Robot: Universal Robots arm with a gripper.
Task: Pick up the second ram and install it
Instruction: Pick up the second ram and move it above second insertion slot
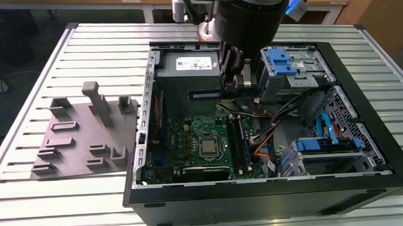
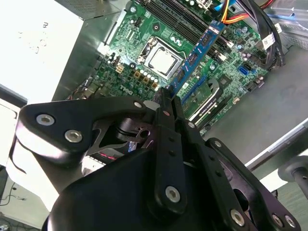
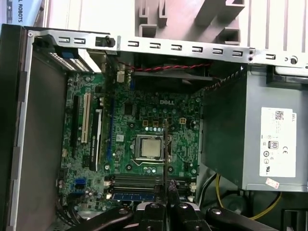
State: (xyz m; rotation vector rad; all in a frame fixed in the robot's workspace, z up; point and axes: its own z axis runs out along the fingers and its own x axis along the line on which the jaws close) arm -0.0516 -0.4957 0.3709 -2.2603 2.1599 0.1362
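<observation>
My gripper (image 1: 236, 87) hangs inside the open computer case, above the green motherboard (image 1: 188, 136). It is shut on the second ram (image 1: 204, 96), a thin blue-green stick that juts out level toward the exterior view's left. In the second wrist view the ram (image 2: 197, 50) runs out from my closed fingertips (image 2: 163, 103), held in the air over the board near the long black memory slots (image 2: 192, 19). The first wrist view shows the stick edge-on as a thin dark line (image 3: 164, 154) over the processor (image 3: 149, 147), with the slots (image 3: 139, 182) just off my gripper (image 3: 166, 199).
The grey fixture block (image 1: 81, 137) with upright posts stands on the slatted table at the exterior view's left. Within the black case (image 1: 272, 196) are the power supply (image 1: 186, 68), blue drive bays (image 1: 280, 60) and loose cables (image 1: 282, 117) beside the slots.
</observation>
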